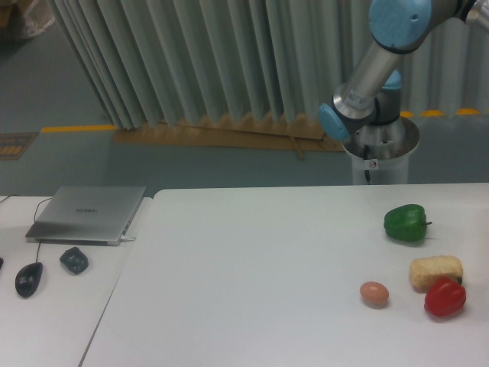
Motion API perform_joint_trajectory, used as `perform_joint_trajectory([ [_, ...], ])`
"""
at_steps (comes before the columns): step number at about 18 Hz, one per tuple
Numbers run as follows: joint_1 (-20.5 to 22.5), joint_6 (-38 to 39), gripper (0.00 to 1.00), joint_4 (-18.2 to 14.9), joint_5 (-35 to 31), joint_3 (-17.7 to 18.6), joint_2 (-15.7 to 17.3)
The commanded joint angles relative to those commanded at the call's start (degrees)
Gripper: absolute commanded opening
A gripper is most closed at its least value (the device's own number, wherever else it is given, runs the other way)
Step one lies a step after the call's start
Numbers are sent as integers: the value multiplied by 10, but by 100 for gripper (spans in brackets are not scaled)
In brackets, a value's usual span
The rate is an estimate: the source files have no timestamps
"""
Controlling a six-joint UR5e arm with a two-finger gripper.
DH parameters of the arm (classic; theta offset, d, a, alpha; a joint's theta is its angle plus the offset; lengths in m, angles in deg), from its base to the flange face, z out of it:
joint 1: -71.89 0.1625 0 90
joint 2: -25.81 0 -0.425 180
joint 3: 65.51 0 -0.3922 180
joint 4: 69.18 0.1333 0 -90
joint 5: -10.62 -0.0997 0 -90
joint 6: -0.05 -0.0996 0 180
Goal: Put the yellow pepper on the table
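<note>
On the small white desk [53, 306] at far left we are seeing a closed grey laptop [88, 214], a black mouse [29, 278] and a small dark object [74, 260]. On the large white table [252, 283] a pinkish egg [374, 293], green pepper [406, 223], pale bread-like block [436, 271] and red pepper [445, 297] are resting. The silver-blue arm [378, 69] is exiting the frame top right; gripper and yellow pepper are out of view.

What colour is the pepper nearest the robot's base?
Green: the glossy lobed green pepper, clearest in the fixed camera view.
</note>
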Motion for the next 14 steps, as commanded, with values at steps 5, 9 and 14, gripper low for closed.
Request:
perform_joint_trajectory([
  [5, 2, 114, 100, 0, 3, 0, -3],
  [9, 6, 222, 100, 0, 21, 12, 0],
  [14, 2, 293, 100, 0, 21, 10, -2],
])
